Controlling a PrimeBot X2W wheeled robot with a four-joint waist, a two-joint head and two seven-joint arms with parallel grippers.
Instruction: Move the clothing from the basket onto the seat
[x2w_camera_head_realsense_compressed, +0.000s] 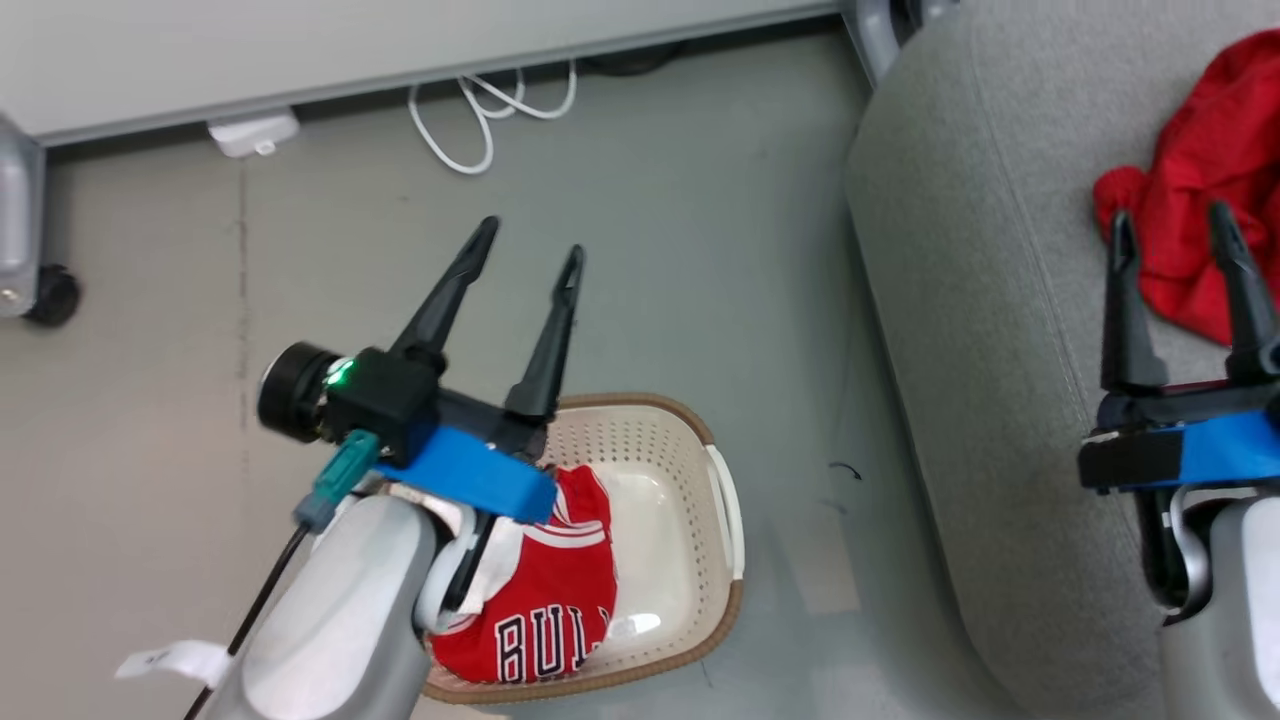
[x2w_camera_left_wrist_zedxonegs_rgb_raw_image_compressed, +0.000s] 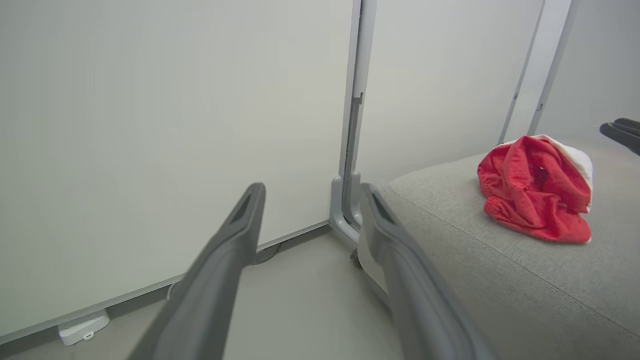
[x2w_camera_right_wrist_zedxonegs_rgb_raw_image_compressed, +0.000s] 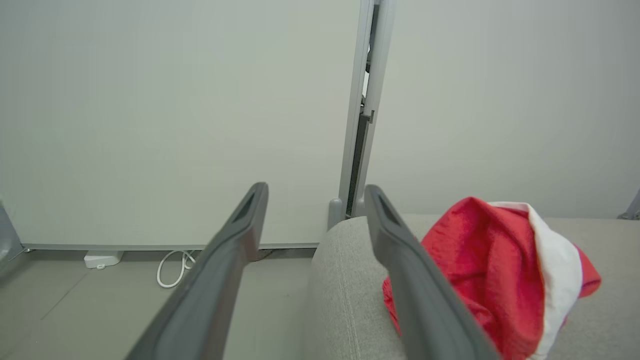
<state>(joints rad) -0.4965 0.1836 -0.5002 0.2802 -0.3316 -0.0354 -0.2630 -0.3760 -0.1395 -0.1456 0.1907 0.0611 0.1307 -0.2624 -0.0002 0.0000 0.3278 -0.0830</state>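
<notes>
Head view looks down on the cream laundry basket (x2w_camera_head_realsense_compressed: 735, 600) on the floor. The red jersey with black lettering (x2w_camera_head_realsense_compressed: 550, 600) is bunched against the basket's left inner wall, so that garment is not yet moved. Right of the basket stands the grey sofa (x2w_camera_head_realsense_compressed: 980, 300). The plain red garment with a white stripe (x2w_camera_head_realsense_compressed: 1210, 170) lies crumpled on its cushion, well apart from the basket, so half the job looks done. The left hand (x2w_camera_head_realsense_compressed: 531, 240) hovers over the basket's far left rim, fingers apart and empty, pointing level out past the basket, not down at the jersey. The right hand (x2w_camera_head_realsense_compressed: 1170, 215), far right of the basket over the sofa, is spread wide and holds nothing.
</notes>
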